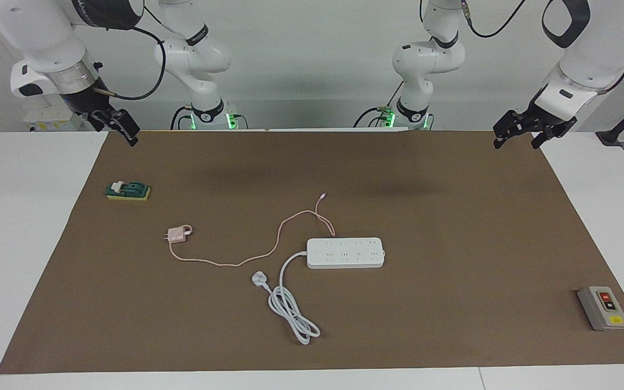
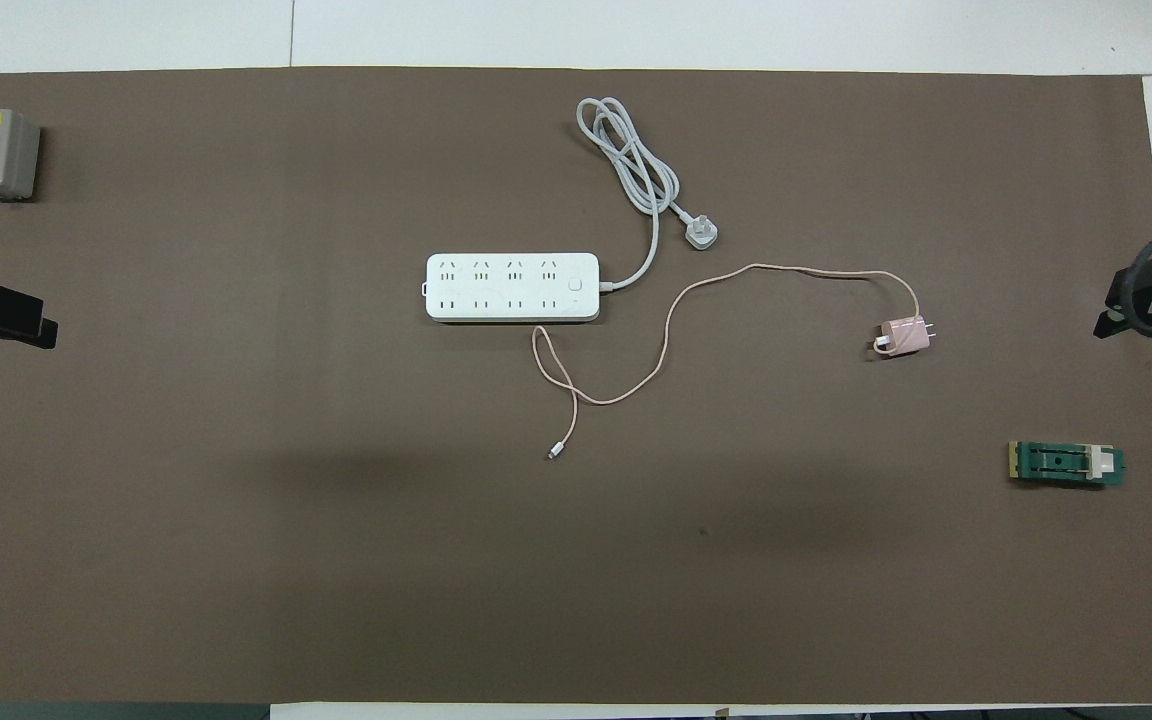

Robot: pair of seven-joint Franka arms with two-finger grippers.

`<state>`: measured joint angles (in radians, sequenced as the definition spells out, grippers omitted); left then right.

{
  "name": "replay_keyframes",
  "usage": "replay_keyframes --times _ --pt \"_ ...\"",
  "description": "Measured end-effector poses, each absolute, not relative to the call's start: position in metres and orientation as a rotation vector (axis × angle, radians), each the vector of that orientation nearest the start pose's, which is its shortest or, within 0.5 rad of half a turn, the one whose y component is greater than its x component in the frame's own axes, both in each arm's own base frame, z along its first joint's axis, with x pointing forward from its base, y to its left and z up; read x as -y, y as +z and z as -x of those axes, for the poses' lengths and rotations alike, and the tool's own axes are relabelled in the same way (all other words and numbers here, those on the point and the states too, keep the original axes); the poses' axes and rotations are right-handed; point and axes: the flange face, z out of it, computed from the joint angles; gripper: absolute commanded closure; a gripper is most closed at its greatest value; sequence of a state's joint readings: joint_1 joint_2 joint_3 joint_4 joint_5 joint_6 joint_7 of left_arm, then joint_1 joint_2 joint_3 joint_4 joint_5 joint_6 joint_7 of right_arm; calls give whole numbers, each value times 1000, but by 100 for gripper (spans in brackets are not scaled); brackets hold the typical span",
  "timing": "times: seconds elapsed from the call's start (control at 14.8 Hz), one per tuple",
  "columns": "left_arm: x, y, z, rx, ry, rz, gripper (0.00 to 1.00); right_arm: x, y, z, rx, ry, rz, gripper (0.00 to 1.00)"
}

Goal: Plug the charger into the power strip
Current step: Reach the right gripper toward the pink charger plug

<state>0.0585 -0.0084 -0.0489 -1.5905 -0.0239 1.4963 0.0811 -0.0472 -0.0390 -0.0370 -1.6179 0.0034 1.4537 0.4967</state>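
Charger (image 1: 177, 234) prongs tiny, sockets indistinct.

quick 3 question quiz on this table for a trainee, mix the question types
1. True or false: the charger is plugged into the power strip.
2. Which lies nearer the robots: A) green block B) grey button box?
3. Fill in: the strip's white cord ends in a three-pin ____.

Key:
1. False; it lies apart on the brown mat, toward the right arm's end.
2. A
3. plug
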Motion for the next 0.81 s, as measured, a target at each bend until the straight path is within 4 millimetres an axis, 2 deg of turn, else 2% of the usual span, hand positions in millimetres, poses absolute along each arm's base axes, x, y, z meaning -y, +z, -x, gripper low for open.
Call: replay_keyframes --times 0.14,0.34,0.54,0.81 --pt "-2 614 -543 -115 134 3164 0 49 599 -530 -1066 222 2919 0" --pt "-2 614 -543 -115 134 3164 0 72 570 -538 -1259 274 2743 0" --pt "-2 614 -543 -115 134 3164 0 97 537 -551 -1406 339 2594 0" --pt "-2 614 -543 -115 134 3164 0 116 492 -569 -1540 424 2448 0"
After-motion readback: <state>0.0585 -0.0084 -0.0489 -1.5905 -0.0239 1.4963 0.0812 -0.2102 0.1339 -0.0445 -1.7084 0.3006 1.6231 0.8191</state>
